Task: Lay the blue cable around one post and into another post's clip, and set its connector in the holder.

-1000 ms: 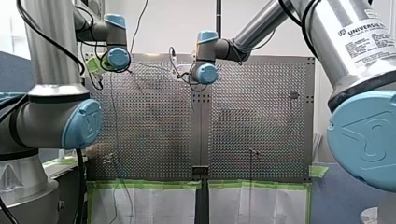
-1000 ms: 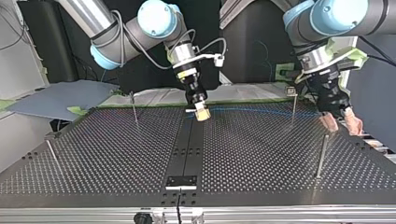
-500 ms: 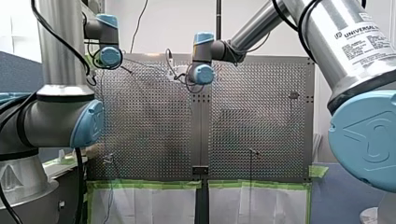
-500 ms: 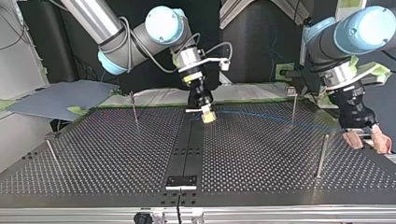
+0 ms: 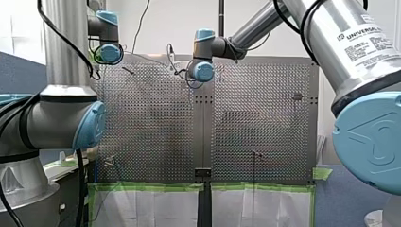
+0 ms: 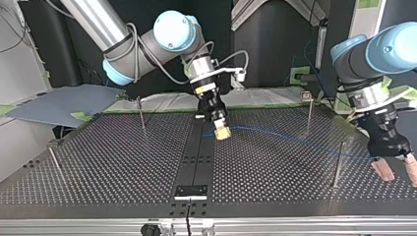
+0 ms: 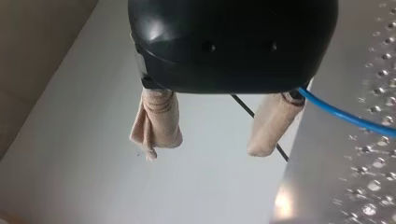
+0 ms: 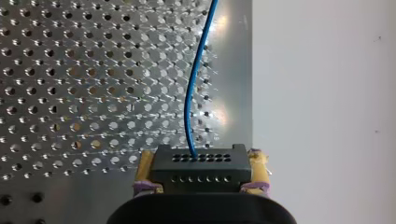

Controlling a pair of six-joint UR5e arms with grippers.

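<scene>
In the top view my right gripper (image 6: 223, 132), with yellow pads, is shut on the black connector (image 8: 201, 169) just above the plate's middle strip. The blue cable (image 6: 295, 139) runs from it across the plate toward that view's right. It passes in front of a thin post (image 6: 309, 111) and reaches my left gripper (image 6: 397, 173). That gripper hangs off the plate's right edge, beside a second post (image 6: 339, 164). Its beige fingers (image 7: 156, 122) stand apart with nothing between them. The cable (image 7: 345, 117) comes out beside one finger's base. The holder (image 6: 192, 191) sits at the near edge.
Two more thin posts (image 6: 141, 113) (image 6: 53, 157) stand at the top view's left half. Green tape (image 5: 151, 187) edges the perforated table (image 5: 265, 123) in the front view. A grey sheet (image 6: 59, 105) lies beyond the plate's far left corner.
My left arm has swung from the far right post toward the near right edge of the top view, drawing the cable out. My right gripper has carried the connector slightly nearer and rightward.
</scene>
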